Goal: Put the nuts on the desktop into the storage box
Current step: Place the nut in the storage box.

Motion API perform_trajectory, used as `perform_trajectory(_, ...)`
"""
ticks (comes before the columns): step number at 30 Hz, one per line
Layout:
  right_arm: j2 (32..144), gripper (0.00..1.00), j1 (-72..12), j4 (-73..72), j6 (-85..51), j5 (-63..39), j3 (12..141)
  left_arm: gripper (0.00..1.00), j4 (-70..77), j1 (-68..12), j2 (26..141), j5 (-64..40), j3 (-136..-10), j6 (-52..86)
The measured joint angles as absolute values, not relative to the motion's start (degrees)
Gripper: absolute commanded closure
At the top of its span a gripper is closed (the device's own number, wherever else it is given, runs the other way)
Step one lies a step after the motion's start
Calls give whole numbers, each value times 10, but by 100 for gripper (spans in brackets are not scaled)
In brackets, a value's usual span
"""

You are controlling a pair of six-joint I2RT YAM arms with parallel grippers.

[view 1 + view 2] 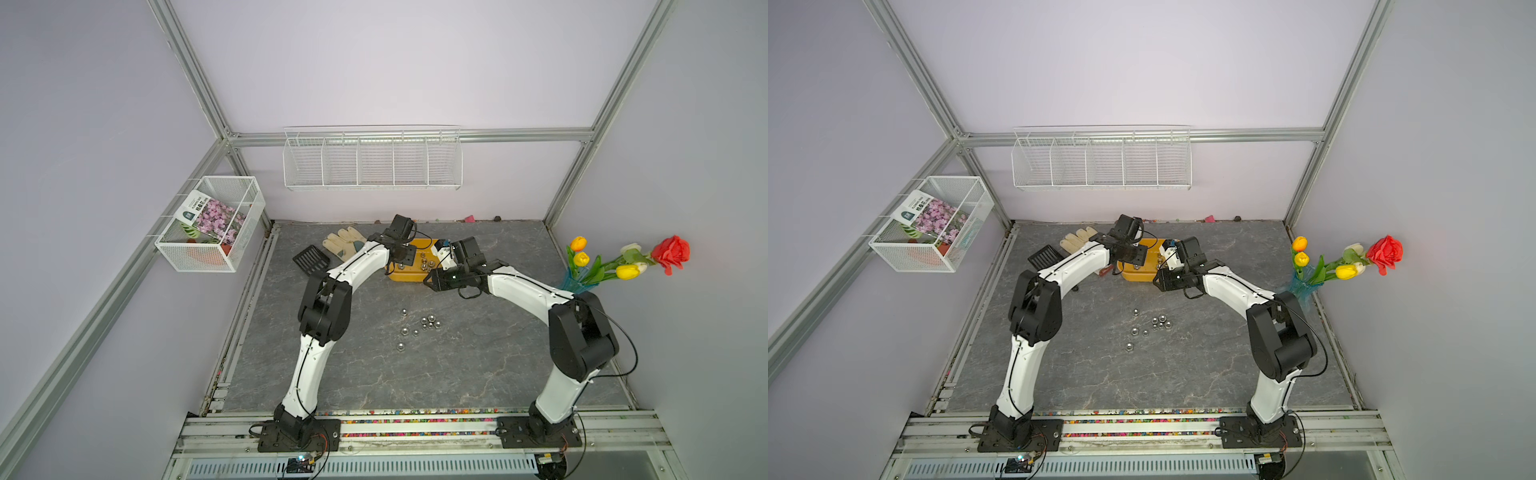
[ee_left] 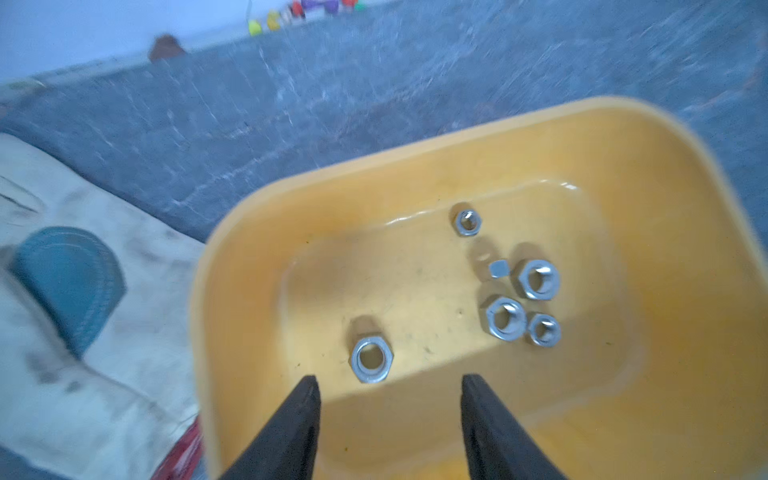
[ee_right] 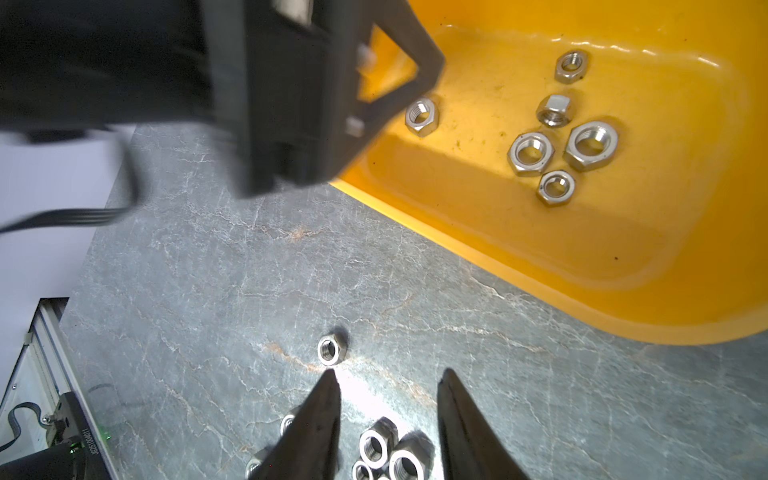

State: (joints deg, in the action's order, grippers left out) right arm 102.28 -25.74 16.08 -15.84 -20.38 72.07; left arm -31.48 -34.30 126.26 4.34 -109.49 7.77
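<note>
Left jaws apart, nut point(image 2: 370, 359) just beyond

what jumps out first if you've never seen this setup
The yellow storage box sits far-middle on the dark desktop, six nuts inside, with the left gripper open above it. Mid-desktop, loose nuts glint in a cluster. A red rose stands out by the right wall.

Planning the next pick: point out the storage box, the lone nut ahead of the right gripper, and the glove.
storage box point(image 3: 532, 253), right wrist view, near inner wall.
lone nut point(image 3: 331, 351), right wrist view, top face.
glove point(image 1: 338, 245), a top view, palm.
</note>
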Motion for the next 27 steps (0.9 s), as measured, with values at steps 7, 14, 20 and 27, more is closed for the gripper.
perform_trajectory(7,1023,58,-257,161,-158,-204,717,37,-249,-378,1091,46,-1000,68)
perform_trajectory(14,992,58,-269,171,-158,-181,681,37,-265,-420,1011,41,-894,103)
perform_trajectory(20,923,58,-308,178,-158,-159,619,37,-317,-419,1009,31,-776,156)
perform_trajectory(27,854,58,-316,180,-167,-139,546,38,-342,-422,1026,22,-747,184)
